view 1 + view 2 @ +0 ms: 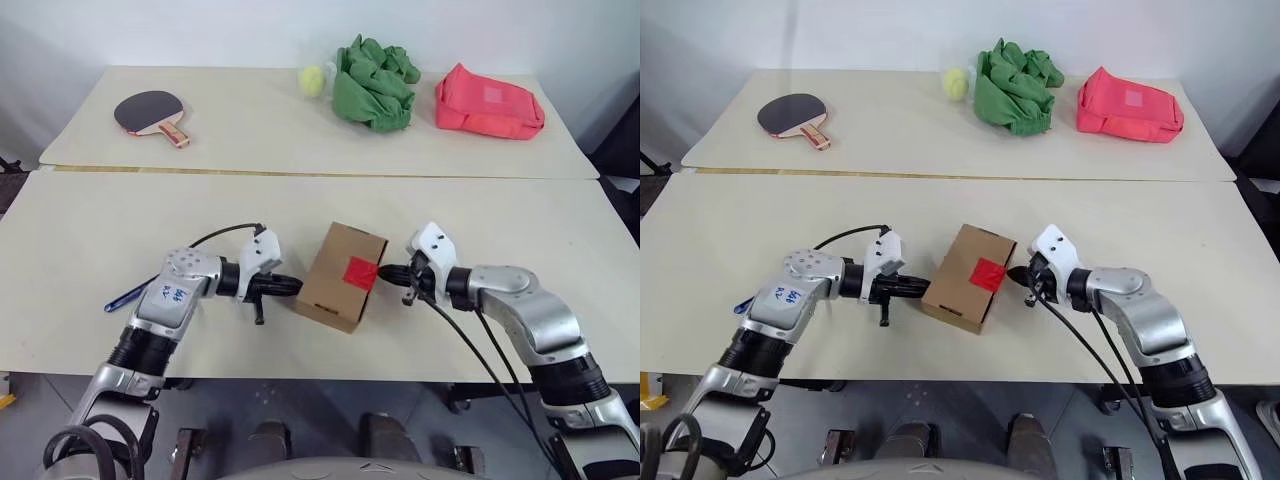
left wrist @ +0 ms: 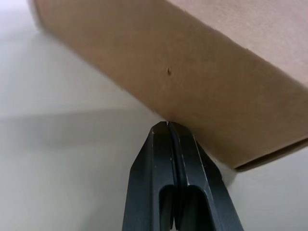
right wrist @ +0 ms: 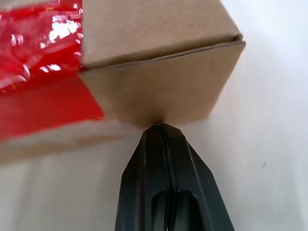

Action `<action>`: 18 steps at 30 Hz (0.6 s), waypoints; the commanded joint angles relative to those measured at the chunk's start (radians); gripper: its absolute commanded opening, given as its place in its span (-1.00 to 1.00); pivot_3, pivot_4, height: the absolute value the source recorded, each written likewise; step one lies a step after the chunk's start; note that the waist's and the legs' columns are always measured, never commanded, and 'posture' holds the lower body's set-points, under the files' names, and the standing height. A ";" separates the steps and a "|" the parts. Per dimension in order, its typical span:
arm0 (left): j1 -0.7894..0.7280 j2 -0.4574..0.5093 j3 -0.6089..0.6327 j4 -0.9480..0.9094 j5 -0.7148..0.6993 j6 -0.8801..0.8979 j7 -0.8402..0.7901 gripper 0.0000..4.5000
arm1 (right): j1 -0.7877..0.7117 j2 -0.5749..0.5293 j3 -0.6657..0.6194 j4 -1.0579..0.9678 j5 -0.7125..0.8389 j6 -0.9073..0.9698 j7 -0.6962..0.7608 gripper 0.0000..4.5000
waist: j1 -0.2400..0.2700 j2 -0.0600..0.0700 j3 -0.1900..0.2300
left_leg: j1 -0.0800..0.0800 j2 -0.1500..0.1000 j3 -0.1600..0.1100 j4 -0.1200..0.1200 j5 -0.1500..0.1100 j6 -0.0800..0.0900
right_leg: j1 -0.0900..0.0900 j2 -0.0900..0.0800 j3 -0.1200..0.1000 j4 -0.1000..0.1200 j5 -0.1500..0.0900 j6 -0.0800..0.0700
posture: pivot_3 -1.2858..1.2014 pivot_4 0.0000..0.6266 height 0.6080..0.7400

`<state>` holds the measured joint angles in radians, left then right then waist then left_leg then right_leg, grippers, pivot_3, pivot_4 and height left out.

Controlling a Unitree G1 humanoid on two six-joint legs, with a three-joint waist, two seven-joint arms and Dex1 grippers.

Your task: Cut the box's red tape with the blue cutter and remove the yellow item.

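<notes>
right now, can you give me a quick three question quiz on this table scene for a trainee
1. True or false: both grippers are shut, with their tips against opposite sides of the cardboard box.
2. Which lies at the near table's left edge, beside the left arm? A) blue cutter B) tennis ball C) paddle
3. Fill in: the red tape wraps over the box edge facing the ___ gripper.

Key
1. True: left gripper, right gripper.
2. A: blue cutter.
3. Right.

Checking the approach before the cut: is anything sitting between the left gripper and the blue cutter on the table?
Nothing visible lies between them. The blue cutter lies on the table beside the left forearm, behind the left gripper, whose shut fingers are at the box.
</notes>
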<state>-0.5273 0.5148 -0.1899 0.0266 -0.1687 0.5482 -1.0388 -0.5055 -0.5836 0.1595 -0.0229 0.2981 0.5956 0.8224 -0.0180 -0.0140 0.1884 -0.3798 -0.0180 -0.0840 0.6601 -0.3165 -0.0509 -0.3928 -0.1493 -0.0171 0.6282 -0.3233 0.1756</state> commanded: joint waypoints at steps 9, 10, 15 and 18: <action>0.081 -0.027 0.052 -0.261 -0.046 0.217 0.195 -0.99 | -0.166 0.047 0.037 0.263 -0.100 -0.210 0.121 -1.00 | -0.010 0.000 0.000 | 0.000 0.000 0.000 0.000 0.000 0.000 | 0.000 0.000 0.000 0.000 0.000 0.000 | 0.03 -0.52 1.00; 0.107 0.026 0.070 -0.299 -0.042 0.222 0.182 -0.99 | -0.168 0.028 0.022 0.267 -0.101 -0.214 0.134 -1.00 | -0.012 0.000 0.000 | 0.000 0.000 0.000 0.000 0.000 0.000 | 0.000 0.000 0.000 0.000 0.000 0.000 | 0.03 -0.52 1.00; 0.276 0.223 0.422 -0.409 -0.204 0.189 0.068 -0.73 | -0.138 -0.089 -0.113 0.244 0.005 -0.252 0.282 -0.84 | -0.011 0.002 0.001 | 0.000 0.001 0.000 -0.002 0.000 -0.001 | -0.002 0.000 0.001 -0.001 0.000 0.000 | 0.03 -0.52 1.00; 0.372 0.268 0.606 -0.390 -0.278 0.118 0.006 -0.34 | -0.111 -0.111 -0.174 0.217 0.079 -0.281 0.367 -0.45 | -0.009 0.003 0.002 | 0.000 0.001 0.000 -0.003 0.000 0.000 | 0.000 0.000 0.000 -0.003 0.000 0.000 | 0.03 -0.52 1.00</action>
<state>-0.1914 0.7719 0.3246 -0.3413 -0.3938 0.7255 -0.9877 -0.6268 -0.6926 0.0232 0.2493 0.3093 0.3472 1.1249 -0.0267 -0.0115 0.1900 -0.3799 -0.0170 -0.0838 0.6576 -0.3167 -0.0512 -0.3926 -0.1493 -0.0173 0.6252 -0.3232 0.1754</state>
